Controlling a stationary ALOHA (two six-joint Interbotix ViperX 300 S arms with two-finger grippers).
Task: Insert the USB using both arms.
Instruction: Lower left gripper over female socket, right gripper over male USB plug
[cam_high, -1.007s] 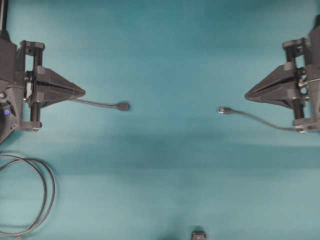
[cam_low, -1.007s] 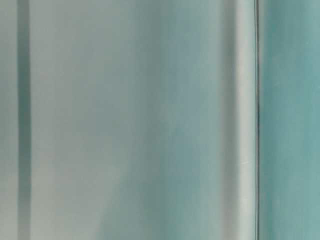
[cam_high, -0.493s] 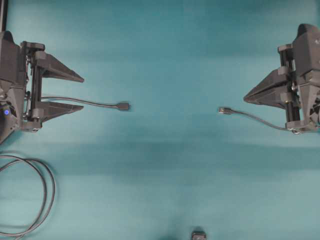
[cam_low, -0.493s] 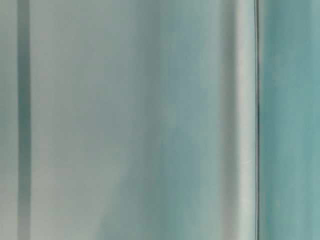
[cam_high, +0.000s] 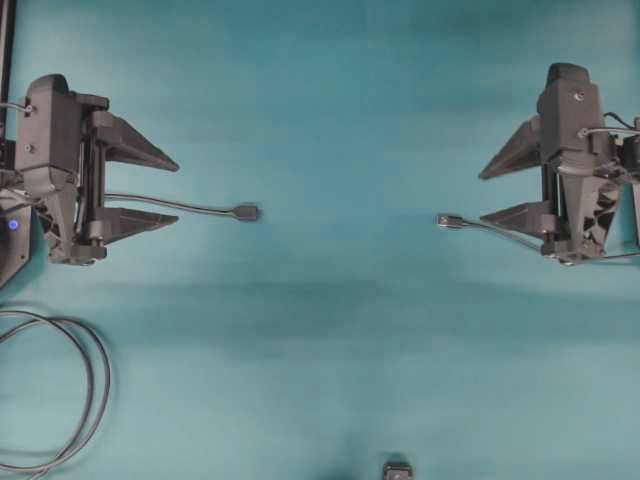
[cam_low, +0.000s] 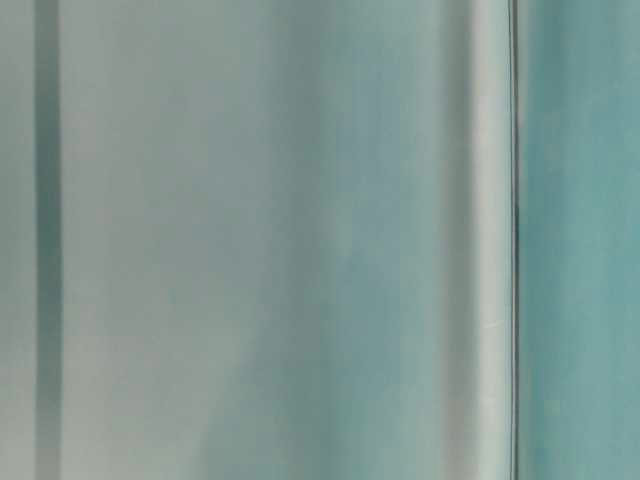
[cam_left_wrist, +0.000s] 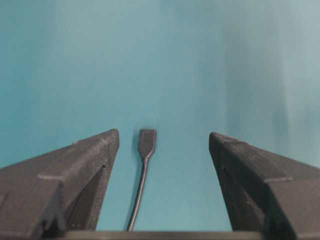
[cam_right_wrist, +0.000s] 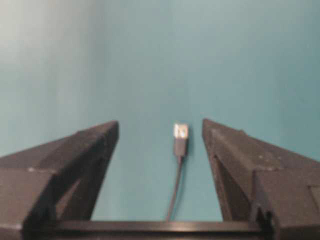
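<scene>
Over at nine o'clock of the overhead view sits the left gripper (cam_high: 178, 189), its two pointed fingers spread wide and nothing pinched between them. The thin cable runs out through that gap along the teal table (cam_high: 330, 90) and ends in the all-dark blunt socket (cam_high: 246, 212), which lies flat, a little left of centre and well clear of the fingertips; the left wrist view confirms it, socket (cam_left_wrist: 147, 142) lying ahead between the two spread fingers, touched by neither. Down at seven o'clock a looped loose cable (cam_high: 92, 392) lies idle (no part in this, by the look of it), and at six o'clock a small dark object (cam_high: 398, 469) peeks in at the edge, too cropped to name. Moving on, the USB (cam_high: 449, 221) rests on the table a little right of centre, silvery tip pointing toward the socket, the two well apart with bare table between. Then at three o'clock the right gripper (cam_high: 481, 197), also gaping and empty, with the USB cable trailing back under it; in the right wrist view the USB (cam_right_wrist: 180, 137) lies just ahead, between the parted fingers. The table-level view is a blur and tells nothing. So, as I read it, nothing is done yet: both ends must be grasped, lifted, lined up and pushed together.
</scene>
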